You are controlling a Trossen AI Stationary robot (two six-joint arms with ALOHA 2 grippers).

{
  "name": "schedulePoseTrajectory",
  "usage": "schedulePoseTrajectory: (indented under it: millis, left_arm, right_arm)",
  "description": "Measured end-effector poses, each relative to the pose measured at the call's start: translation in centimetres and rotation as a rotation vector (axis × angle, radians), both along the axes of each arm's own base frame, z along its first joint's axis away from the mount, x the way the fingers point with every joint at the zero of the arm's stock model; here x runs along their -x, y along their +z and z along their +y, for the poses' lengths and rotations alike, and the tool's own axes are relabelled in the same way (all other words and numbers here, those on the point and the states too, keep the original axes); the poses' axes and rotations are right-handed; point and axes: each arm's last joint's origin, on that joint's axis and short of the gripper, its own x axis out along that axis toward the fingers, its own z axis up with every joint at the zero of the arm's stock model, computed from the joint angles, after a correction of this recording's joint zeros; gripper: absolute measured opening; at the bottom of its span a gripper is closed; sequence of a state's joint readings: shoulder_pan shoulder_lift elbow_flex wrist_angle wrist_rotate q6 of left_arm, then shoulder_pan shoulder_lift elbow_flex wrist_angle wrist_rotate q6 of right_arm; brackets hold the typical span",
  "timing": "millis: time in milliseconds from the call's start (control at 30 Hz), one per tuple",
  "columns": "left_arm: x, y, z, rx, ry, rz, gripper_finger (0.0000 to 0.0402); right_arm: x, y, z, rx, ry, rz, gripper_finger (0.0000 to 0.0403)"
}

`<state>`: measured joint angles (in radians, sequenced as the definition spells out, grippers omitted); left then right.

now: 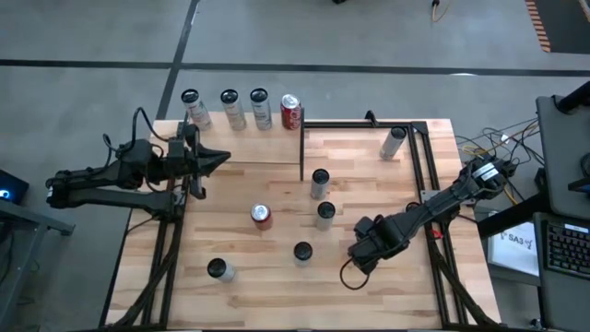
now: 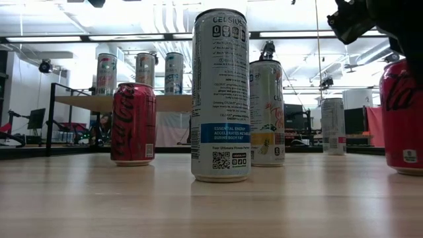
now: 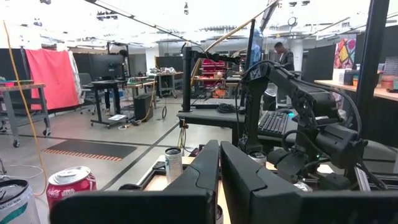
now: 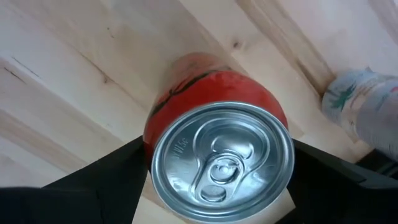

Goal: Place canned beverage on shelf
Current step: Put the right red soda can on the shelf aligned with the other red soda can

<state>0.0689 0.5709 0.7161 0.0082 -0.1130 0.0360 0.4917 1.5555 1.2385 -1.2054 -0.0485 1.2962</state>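
A red canned beverage (image 4: 217,124) stands upright on the tabletop, seen from straight above in the right wrist view and at the right edge of the low view (image 2: 402,116). My right gripper (image 1: 369,244) hangs over it, pointing down and open, one finger on each side of the can's top; I see no touch. The shelf (image 1: 241,146) stands at the table's far left with three slim cans and a red can (image 1: 290,112) along its far edge. My left gripper (image 1: 219,161) waits shut above the shelf's near edge.
Slim cans stand upright on the table (image 1: 277,295): at the middle (image 1: 320,183) (image 1: 325,214), toward the near edge (image 1: 302,251) (image 1: 218,269), and one at the far right (image 1: 394,141). Another red can (image 1: 262,216) stands left of centre. A black frame (image 1: 419,157) runs along the right side.
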Motion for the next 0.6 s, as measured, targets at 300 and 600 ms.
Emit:
schedulePoseTrajectory:
  millis: [300,600]
  left_arm:
    - [-0.5,-0.3,0.0,0.001,0.000,0.021,0.0000]
    - [-2.0,-0.9,0.1,-0.002,0.001,0.080,0.0000]
  right_arm:
    - [-0.1,0.2,0.0,0.014,0.052,-0.018,0.0286]
    - [0.3,6.1,-1.1,0.132,0.069,-0.078,0.0286]
